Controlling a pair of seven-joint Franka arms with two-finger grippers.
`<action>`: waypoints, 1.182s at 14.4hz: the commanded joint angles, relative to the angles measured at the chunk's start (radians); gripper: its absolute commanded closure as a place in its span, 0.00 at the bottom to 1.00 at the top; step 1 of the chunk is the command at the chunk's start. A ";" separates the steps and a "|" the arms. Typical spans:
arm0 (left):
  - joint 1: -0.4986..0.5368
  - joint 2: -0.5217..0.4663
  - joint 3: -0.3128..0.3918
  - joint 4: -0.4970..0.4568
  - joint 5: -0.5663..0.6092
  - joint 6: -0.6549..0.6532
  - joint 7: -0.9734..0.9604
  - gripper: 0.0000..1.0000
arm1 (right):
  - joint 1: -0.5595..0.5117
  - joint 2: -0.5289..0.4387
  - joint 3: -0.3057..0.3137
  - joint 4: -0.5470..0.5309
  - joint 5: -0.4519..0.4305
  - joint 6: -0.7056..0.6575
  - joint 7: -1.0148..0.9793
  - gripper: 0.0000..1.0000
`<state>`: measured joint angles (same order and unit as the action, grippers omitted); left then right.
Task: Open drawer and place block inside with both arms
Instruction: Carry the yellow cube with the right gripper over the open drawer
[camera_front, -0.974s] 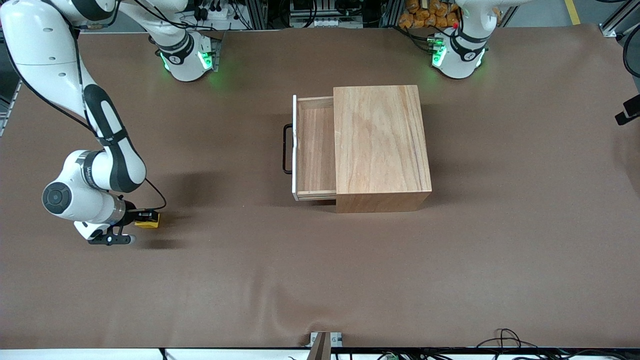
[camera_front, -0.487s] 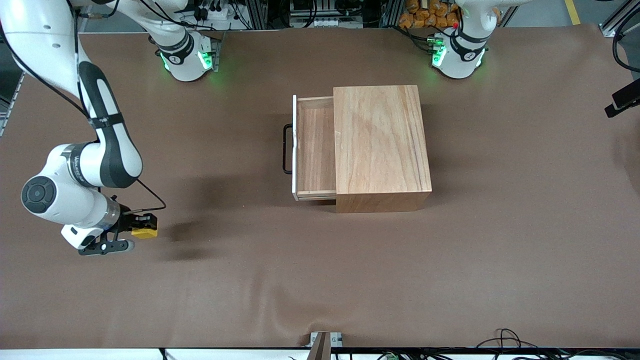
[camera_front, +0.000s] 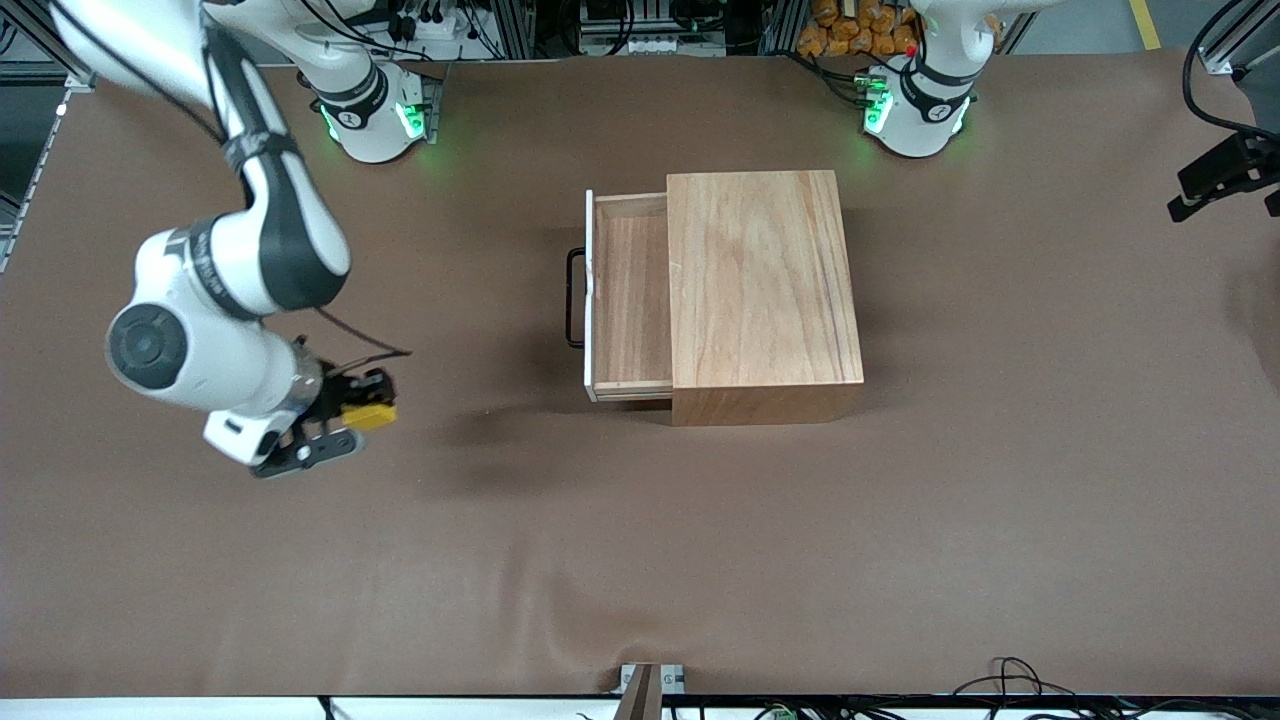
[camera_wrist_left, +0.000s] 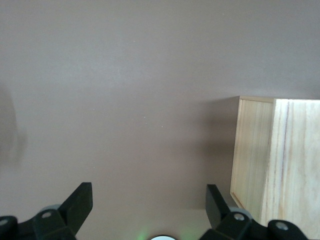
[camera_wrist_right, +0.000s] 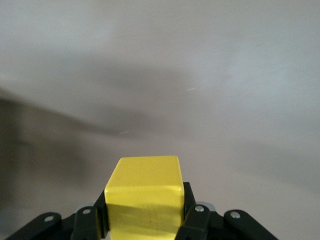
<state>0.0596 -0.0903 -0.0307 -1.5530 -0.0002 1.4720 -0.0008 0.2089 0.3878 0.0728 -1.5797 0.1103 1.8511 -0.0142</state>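
- A brown mat covers the table (camera_front: 640, 560), with frames and cables along the robots' edge.
- The right gripper (camera_front: 350, 408) is clamped on the block (camera_front: 368, 416) and hangs above bare mat toward the right arm's end of the table, well apart from the box (camera_front: 760, 290).
- In the right wrist view the block (camera_wrist_right: 143, 192) sits square between the fingers (camera_wrist_right: 192, 217), its top face and front clear of them.
- The block looks stiff, light and smooth-faced. Taking it across two flat sides, as here, seems the sound hold; a grip near a corner could let it twist or slip.
- The drawer (camera_front: 630, 300) stands pulled out from the box toward the right arm's end, its floor bare, its black handle (camera_front: 574, 298) on the white front.
- The drawer is shallow, so the block likely needs lowering close to the floor before release, or it may bounce.
- The left gripper (camera_front: 1220, 175) waits above the mat at the left arm's end of the table; its fingers (camera_wrist_left: 80, 202) stand spread with nothing between them, a corner of the box (camera_wrist_left: 277, 160) in its view.
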 joint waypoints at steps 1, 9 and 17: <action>0.009 -0.025 -0.046 -0.032 -0.009 0.016 -0.010 0.00 | 0.142 -0.058 -0.007 -0.017 0.026 -0.026 0.179 1.00; 0.006 -0.022 -0.057 -0.042 -0.011 0.017 -0.010 0.00 | 0.533 -0.015 -0.007 -0.028 0.074 0.140 0.603 1.00; 0.006 -0.022 -0.064 -0.053 -0.011 0.017 -0.030 0.00 | 0.567 0.002 -0.011 -0.094 0.068 0.169 0.620 1.00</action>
<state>0.0589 -0.0909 -0.0836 -1.5794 -0.0002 1.4731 -0.0095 0.7799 0.4005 0.0669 -1.6681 0.1619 2.0141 0.5878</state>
